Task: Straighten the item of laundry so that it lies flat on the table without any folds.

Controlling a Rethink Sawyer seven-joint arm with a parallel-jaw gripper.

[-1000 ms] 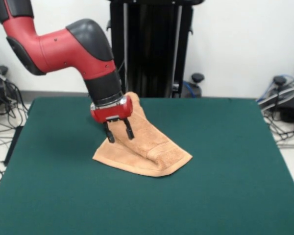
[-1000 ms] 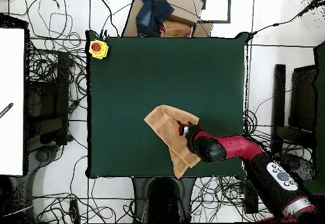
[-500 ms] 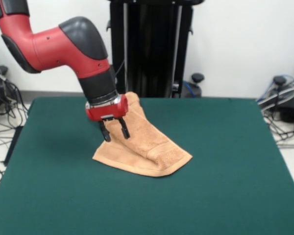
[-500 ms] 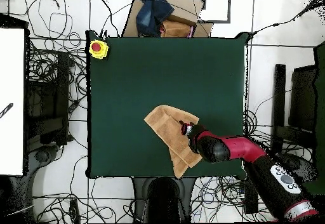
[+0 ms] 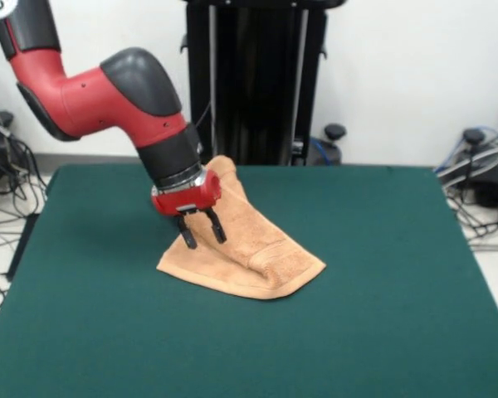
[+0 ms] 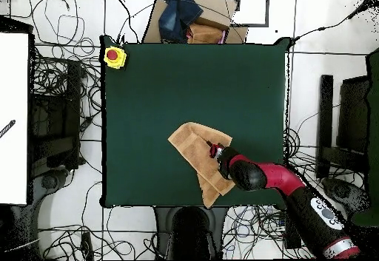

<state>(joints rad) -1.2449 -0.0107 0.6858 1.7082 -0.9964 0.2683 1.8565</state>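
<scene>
Towel (image 5: 257, 249) folded, end effector (image 5: 201, 232) open over its edge

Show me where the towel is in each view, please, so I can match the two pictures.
Front view: the towel lies a little left of the table's centre, running toward the far edge.
Overhead view: the towel lies below the table's centre, reaching the bottom edge.
Shared landmark: the red hand over the towel's edge, also seen from above.

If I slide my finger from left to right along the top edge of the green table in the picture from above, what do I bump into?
Yellow box with a red button at the table corner → dark blue cloth → brown cardboard box.
</scene>
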